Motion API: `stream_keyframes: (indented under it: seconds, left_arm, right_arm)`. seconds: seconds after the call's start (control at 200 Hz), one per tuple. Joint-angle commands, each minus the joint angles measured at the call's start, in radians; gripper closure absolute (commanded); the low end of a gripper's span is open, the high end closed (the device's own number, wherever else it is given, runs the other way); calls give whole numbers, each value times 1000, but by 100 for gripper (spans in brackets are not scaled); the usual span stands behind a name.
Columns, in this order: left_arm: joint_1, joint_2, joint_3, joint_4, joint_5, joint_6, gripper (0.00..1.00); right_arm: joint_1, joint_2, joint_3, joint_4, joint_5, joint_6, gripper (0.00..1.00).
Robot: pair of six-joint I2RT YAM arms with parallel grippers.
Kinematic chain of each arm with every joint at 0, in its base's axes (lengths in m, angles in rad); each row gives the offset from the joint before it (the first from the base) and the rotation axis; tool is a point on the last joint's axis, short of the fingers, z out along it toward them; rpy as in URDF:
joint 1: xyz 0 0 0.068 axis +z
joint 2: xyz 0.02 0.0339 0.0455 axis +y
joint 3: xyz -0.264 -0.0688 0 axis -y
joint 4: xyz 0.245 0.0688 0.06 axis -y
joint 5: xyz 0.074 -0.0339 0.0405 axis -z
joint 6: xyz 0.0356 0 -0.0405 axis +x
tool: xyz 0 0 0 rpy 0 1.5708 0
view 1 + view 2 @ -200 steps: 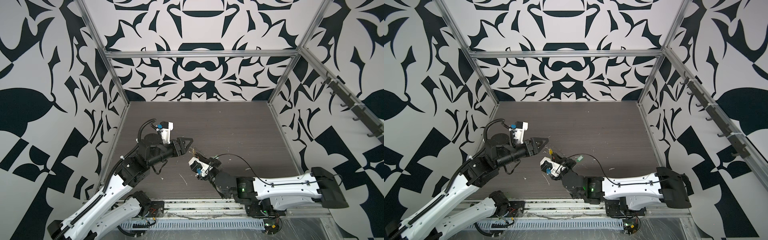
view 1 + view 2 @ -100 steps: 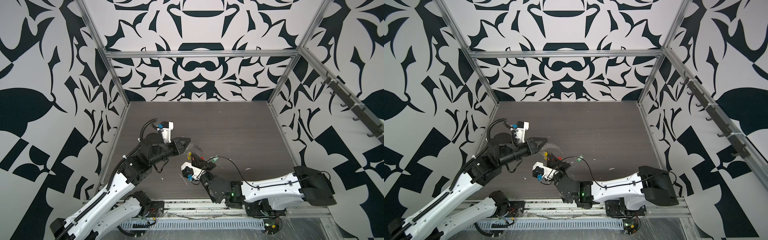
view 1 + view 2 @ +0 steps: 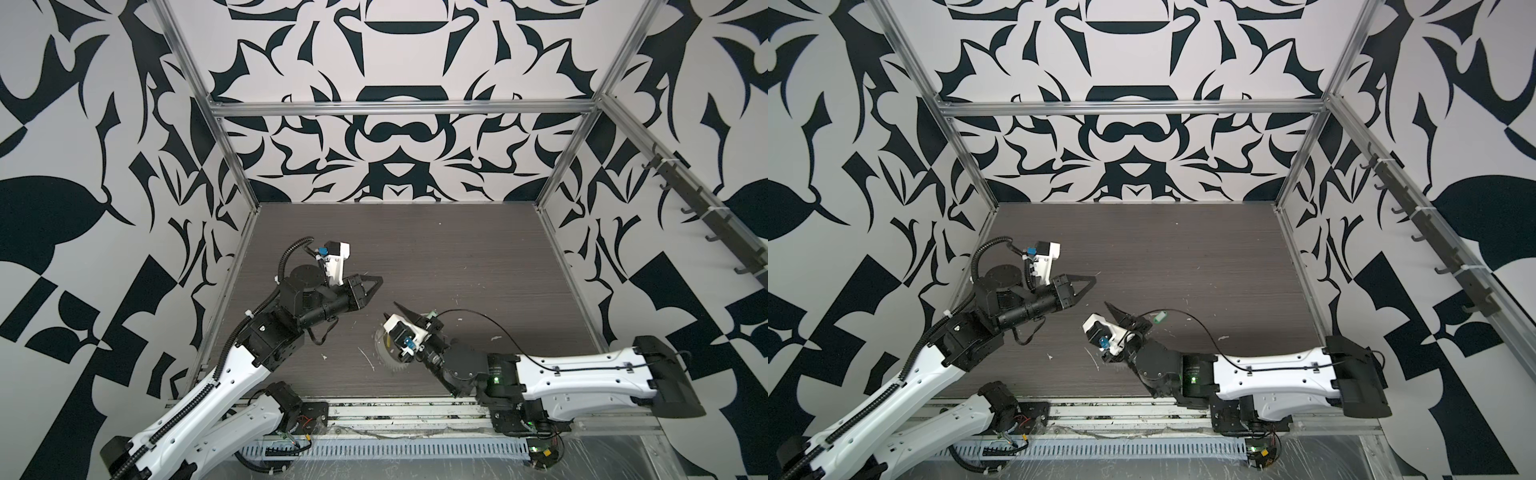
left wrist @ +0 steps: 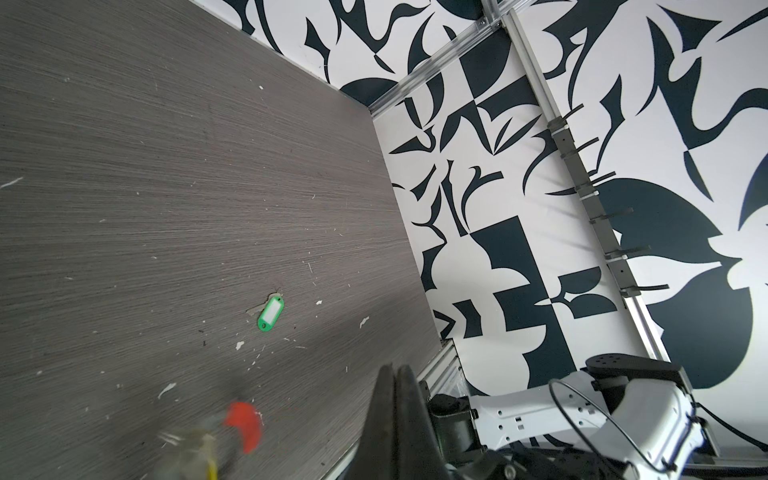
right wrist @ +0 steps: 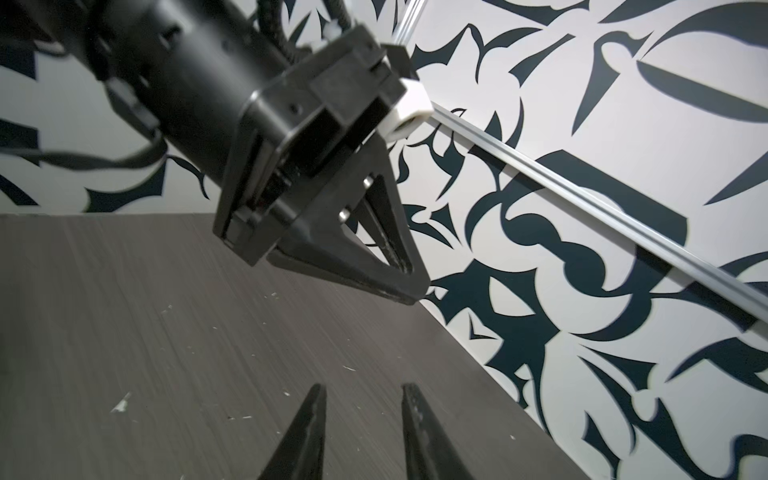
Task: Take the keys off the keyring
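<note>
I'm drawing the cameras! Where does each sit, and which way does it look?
Top views: side-by-side eyes high above the front, looking down at the table; both arms show, left gripper and right gripper.
Left wrist: on the left arm, looking across the table at the green tag; its shut fingers and the right arm show.
Right wrist: on the right arm, facing the left gripper; its open fingers show.
Shared: left wrist and a top view see the green tag.

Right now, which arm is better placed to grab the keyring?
Right, probably: the right gripper is open and empty, and the blurred, red-sleeved keyring is close under that arm's wrist. The left gripper is shut and farther off.
</note>
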Motion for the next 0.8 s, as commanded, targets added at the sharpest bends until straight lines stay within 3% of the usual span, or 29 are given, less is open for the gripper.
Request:
stream_keyframes:
  seconds: [0.0,0.175,0.24,0.39,0.565,0.625,0.795]
  left_arm:
    - [1,8,-11,42,37,34,100]
    - [5,30,-13,20,15,50,100]
    - [6,25,-11,-31,-43,67,78]
    - [6,-15,-30,-91,-151,109,40]
    - [6,-105,-97,-92,-240,117,16]
    - [6,-145,-121,-90,-273,113,0]
    - [6,-235,-167,-90,-323,117,1]
  right_arm:
    - [-22,-94,-8,-139,-167,162,63]
    - [-117,-176,13,-324,-298,366,63]
    - [-164,-184,35,-403,-384,450,60]
    - [-244,-179,53,-528,-571,616,55]
    - [-312,-150,21,-591,-676,723,52]
    - [-343,-118,-4,-583,-721,757,51]
    - [-420,62,-37,-511,-840,841,52]
